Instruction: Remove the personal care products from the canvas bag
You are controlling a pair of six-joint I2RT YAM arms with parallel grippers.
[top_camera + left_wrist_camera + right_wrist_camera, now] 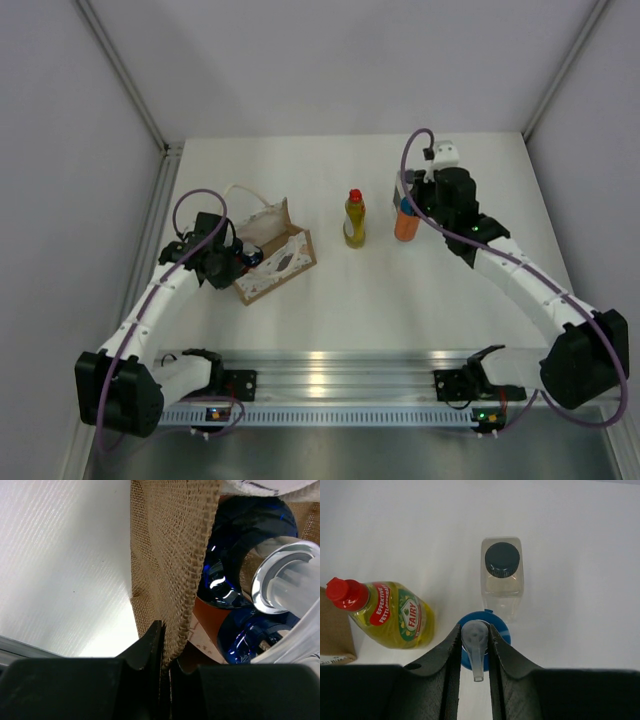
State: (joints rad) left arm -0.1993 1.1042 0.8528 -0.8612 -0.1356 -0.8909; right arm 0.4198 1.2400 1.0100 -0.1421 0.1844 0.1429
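The canvas bag (272,255) lies on the table's left side, its mouth facing up. In the left wrist view that gripper (167,645) is shut on the bag's woven wall (170,555). Inside the bag are orange bottles with blue caps (235,580) and a clear pump top (285,580). My right gripper (474,627) is shut on the pump head of an orange bottle with a blue cap (500,632), which it is lowering to the table (405,222). The yellow bottle with a red cap (354,220) (395,615) and the clear bottle with a grey cap (502,575) stand beside it.
A corner of the bag (335,630) shows at the left of the right wrist view. White walls close in the table on the left, back and right. An aluminium rail (330,375) runs along the near edge.
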